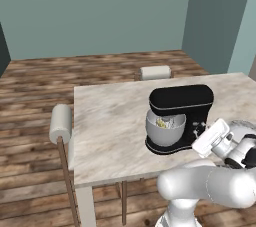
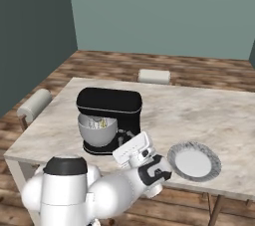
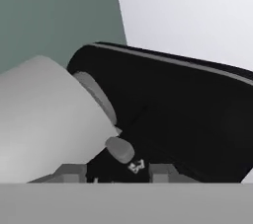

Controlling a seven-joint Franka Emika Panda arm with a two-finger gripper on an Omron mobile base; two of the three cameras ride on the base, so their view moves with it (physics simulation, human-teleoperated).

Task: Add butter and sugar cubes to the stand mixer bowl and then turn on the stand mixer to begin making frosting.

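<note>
The glossy black stand mixer (image 1: 181, 98) (image 2: 109, 101) stands on the marble table (image 1: 110, 121), its head down over the silver stand mixer bowl (image 1: 165, 133) (image 2: 97, 134). Pale-yellow butter (image 1: 162, 122) (image 2: 102, 123) lies inside the bowl. Any sugar cubes are too small to make out. My gripper (image 3: 118, 173) is pressed close to the mixer's side, by the small control knobs (image 1: 198, 130). In the hand view a grey knob (image 3: 120, 149) sits between the two fingertips (image 3: 74, 172), which stand apart and do not visibly touch it. The bowl's wall (image 3: 44, 119) is on the left there.
A shallow grey-white plate (image 2: 175, 151) lies on the table right of the mixer, close to my wrist. One padded chair (image 1: 155, 72) (image 2: 154, 76) stands at the far side and another (image 1: 61, 123) (image 2: 35, 104) at the left end. The table's near edge runs just in front of the mixer.
</note>
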